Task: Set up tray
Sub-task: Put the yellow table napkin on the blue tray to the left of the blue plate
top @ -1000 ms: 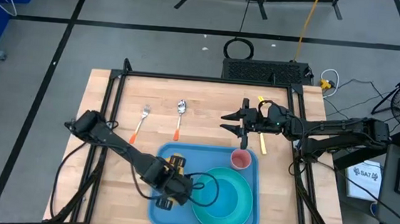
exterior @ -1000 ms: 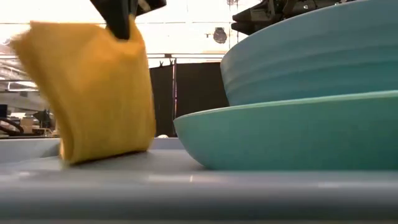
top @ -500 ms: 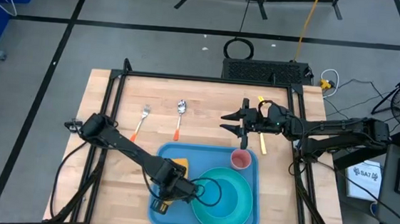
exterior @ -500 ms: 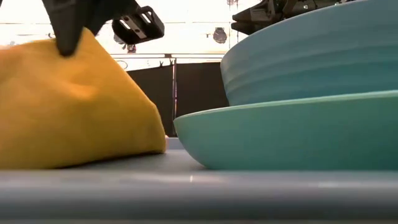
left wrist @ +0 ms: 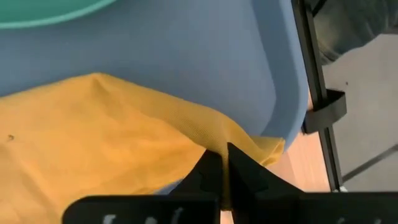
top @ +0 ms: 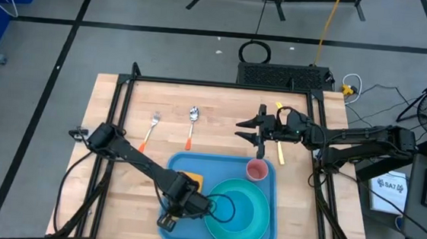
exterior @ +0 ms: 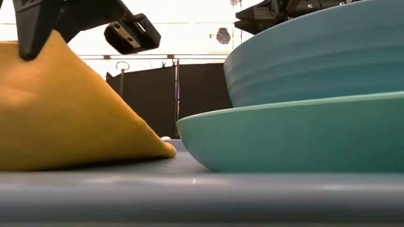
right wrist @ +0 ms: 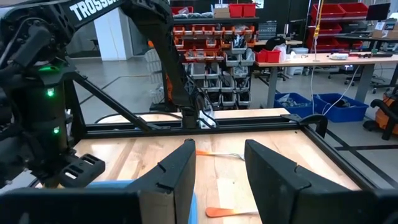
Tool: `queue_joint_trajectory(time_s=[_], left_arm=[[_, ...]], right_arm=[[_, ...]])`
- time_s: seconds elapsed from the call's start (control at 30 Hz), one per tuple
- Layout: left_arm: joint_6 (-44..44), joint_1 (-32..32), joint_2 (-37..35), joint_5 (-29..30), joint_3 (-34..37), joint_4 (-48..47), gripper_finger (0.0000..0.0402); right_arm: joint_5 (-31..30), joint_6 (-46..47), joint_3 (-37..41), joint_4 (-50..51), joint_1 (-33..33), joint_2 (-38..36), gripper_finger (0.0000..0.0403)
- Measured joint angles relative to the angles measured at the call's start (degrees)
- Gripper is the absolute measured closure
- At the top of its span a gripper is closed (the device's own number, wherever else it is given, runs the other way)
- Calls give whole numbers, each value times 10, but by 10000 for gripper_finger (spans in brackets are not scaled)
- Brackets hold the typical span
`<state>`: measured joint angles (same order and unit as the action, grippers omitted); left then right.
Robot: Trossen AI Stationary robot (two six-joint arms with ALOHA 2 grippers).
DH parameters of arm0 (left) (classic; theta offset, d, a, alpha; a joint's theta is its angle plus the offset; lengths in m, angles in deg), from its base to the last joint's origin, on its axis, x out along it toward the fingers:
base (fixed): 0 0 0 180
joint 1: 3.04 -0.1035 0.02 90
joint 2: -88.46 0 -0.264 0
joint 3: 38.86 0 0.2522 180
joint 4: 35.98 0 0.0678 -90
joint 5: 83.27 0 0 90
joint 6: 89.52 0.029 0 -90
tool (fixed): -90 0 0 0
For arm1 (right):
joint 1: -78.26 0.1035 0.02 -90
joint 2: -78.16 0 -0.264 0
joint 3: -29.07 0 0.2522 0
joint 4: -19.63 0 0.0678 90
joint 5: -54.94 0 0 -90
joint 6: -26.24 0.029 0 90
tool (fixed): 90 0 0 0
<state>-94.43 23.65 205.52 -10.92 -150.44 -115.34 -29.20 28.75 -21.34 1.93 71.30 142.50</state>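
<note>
— What is seen toward the left?
— The left gripper (top: 173, 217) is pinched shut on the yellow napkin (top: 188, 180), which is draped on the blue tray (top: 182, 165) at the table's near edge.
— And further right?
— A turquoise plate (top: 224, 229) with a bowl (top: 246, 204) is set on the tray (a pink cup (top: 257, 169) behind them). The right gripper (top: 259, 128) is held spread apart, empty, beyond the tray.

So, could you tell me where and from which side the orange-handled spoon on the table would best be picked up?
Probably by its orange handle, coming straight down from above. The spoon lies flat on the wooden table, its handle toward the blue tray, clear of the fork beside it, so fingers could close across the narrow handle. The right pincer, open and hovering nearby, seems better placed than the left pincer.
</note>
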Motion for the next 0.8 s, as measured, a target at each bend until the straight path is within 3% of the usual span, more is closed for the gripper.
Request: queue_joint_trajectory(time_s=[0.3, 0.8], left_arm=[[-10, -1, 0, 13, 0, 21, 323], [-8, -17, -7, 14, -1, 26, 314]], right_arm=[[2, 1, 0, 6, 0, 0, 271], [3, 1, 0, 13, 3, 0, 271]])
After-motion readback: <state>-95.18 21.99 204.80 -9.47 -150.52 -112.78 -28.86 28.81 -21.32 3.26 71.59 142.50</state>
